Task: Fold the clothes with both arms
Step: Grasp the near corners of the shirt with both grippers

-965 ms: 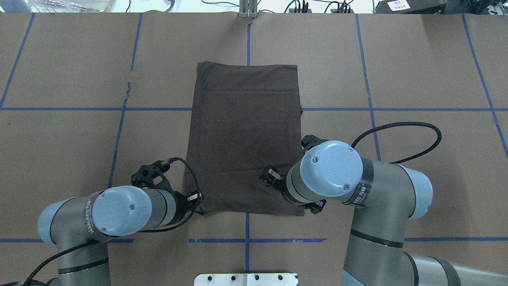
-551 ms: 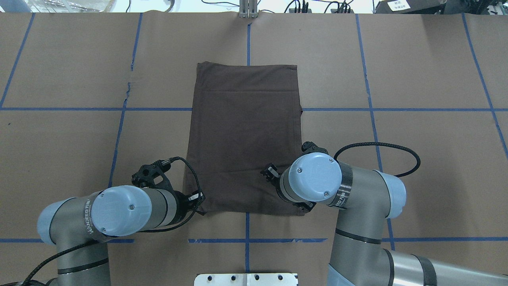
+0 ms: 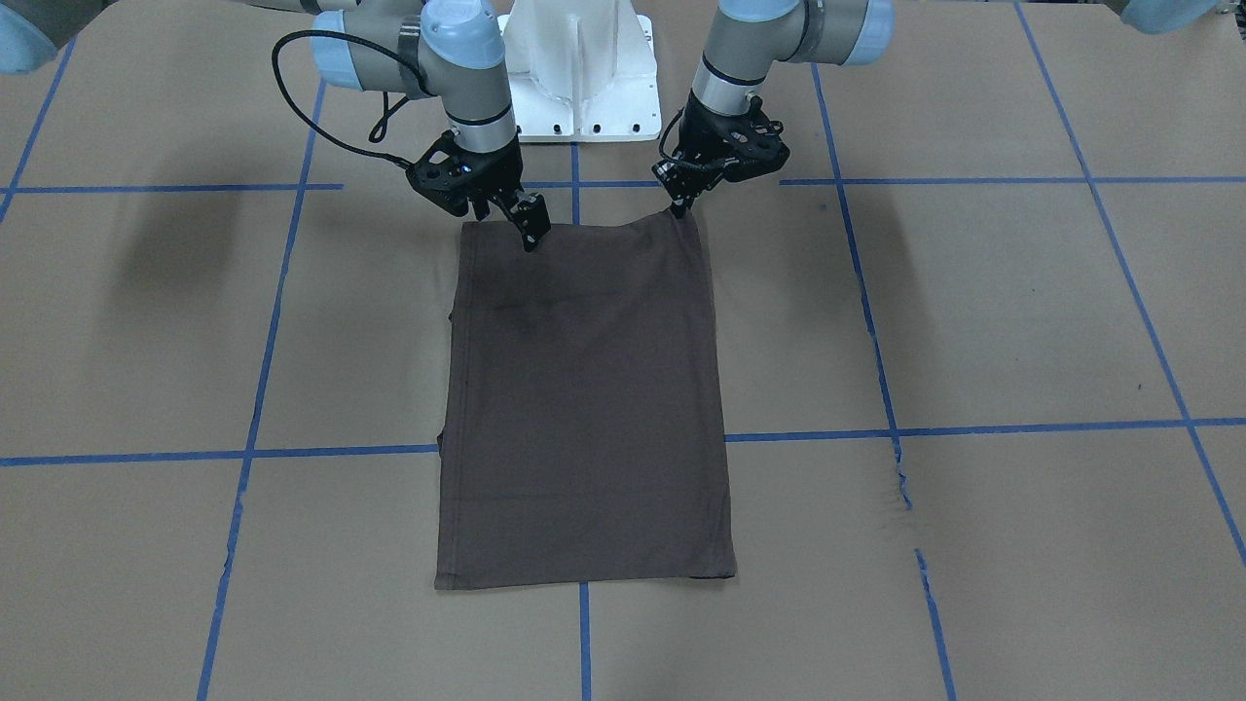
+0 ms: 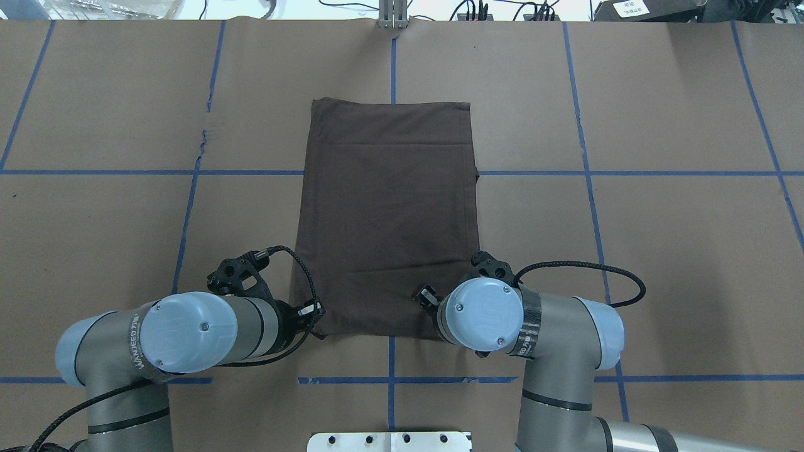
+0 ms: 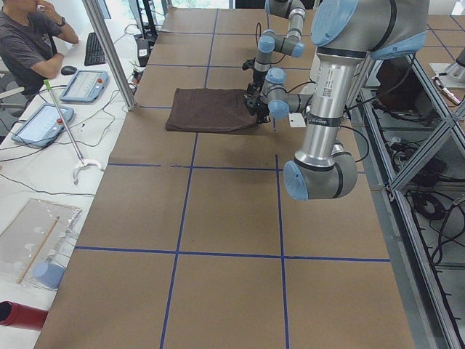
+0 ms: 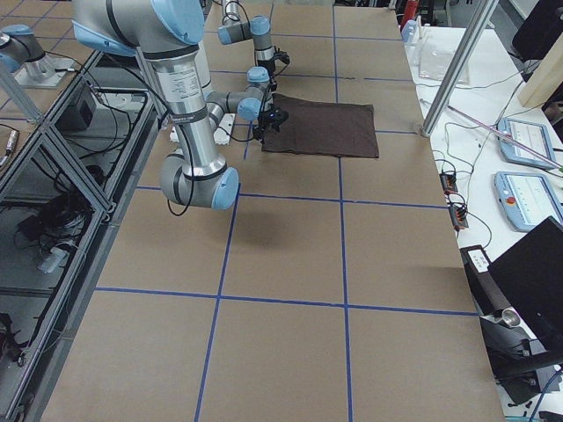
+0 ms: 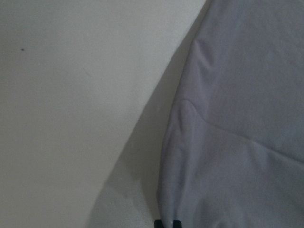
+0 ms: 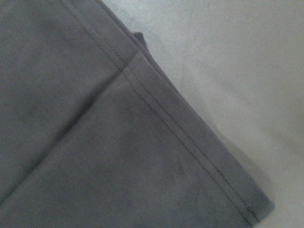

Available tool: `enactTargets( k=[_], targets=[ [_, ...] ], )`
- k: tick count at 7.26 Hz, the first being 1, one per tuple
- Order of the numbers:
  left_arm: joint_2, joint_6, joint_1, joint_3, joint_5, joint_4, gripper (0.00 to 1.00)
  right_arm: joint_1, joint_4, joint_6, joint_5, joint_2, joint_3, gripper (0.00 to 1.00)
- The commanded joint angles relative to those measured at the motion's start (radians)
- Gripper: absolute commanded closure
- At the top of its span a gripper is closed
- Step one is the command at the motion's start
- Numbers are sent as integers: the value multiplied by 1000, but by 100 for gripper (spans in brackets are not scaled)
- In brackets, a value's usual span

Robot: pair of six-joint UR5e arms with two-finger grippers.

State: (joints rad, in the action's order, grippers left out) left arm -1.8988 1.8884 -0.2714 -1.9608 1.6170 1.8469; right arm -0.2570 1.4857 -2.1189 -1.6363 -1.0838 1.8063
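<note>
The dark brown T-shirt (image 4: 389,207) (image 3: 584,409) lies flat on the table, folded into a tall rectangle. My left gripper (image 4: 316,317) (image 3: 677,207) is shut on its near left corner, which stands slightly raised. In the left wrist view the fingertips (image 7: 167,223) meet on the cloth edge. My right gripper (image 3: 521,229) (image 4: 430,301) hovers open over the near edge, close to the near right corner. The right wrist view shows only the hemmed corner of the T-shirt (image 8: 95,142), with no fingers in sight.
Brown paper with blue tape lines (image 4: 188,207) covers the table. The white pedestal base (image 3: 582,78) stands between the arms at the near edge. A seated person (image 5: 29,43), tablets (image 5: 40,123) and a metal pole (image 5: 109,51) are at the far side.
My right arm has drawn back toward the robot base, bringing its gripper down to the shirt's near edge. The left arm and the shirt have stayed put.
</note>
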Motion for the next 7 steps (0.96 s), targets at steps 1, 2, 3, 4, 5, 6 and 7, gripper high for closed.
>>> enactTargets(
  k=[1,2,3,4,5,6,7],
  targets=[
    [0,0,0,2,0,0,100,16,-1,-15,10,-8,-1,0],
    [0,0,1,3,0,0,100,12,-1,-13,10,-13,-2,0],
    [0,0,0,3,0,0,100,1,-1,-9,10,-13,-7,0],
    [0,0,1,3,-2,0,100,2,1,-12,12,-16,-13,0],
    [0,0,0,3,-2,0,100,2,1,-15,12,-16,-13,0],
    [0,0,0,3,-2,0,100,11,1,-15,12,-18,-13,0],
    [0,0,0,5,-2,0,100,13,1,-19,12,-18,-13,0]
  ],
)
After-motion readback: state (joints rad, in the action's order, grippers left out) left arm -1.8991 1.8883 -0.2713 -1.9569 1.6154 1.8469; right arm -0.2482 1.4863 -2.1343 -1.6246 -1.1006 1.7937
